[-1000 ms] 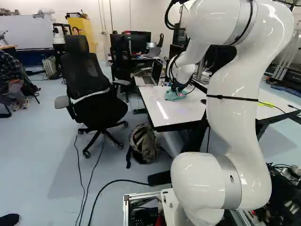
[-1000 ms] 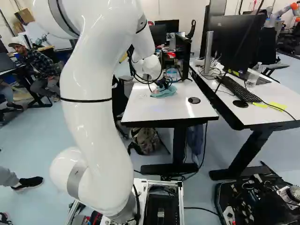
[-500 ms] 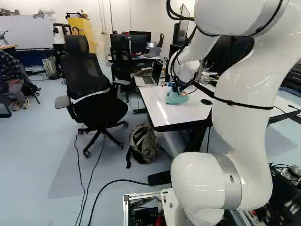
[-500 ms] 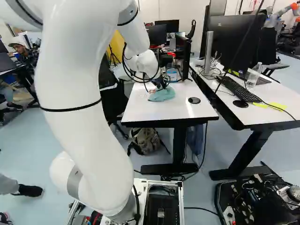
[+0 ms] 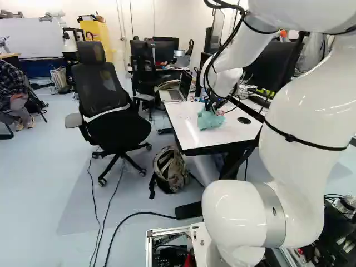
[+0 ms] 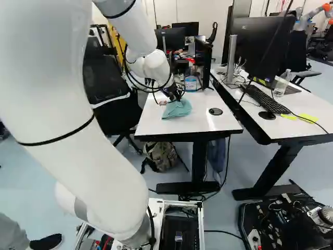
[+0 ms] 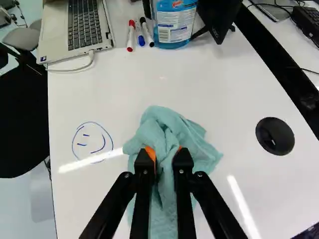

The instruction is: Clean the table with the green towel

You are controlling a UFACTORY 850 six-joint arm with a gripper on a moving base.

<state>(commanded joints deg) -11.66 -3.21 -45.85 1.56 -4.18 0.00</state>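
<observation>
Our claw (image 7: 165,152) grasps the green towel (image 7: 174,127); we should press it flat, then rub over the doodle (image 7: 92,142) on the counter (image 7: 224,94).

The glossy white arm (image 5: 239,214) has black cables (image 5: 227,5) and a black 2-fingered tool (image 6: 177,97).

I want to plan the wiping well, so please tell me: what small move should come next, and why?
Probably slide the towel toward the chair, over the drawn face: the gripper is shut on the towel, which lies on the table, and the face's blue lines show beside it.
</observation>
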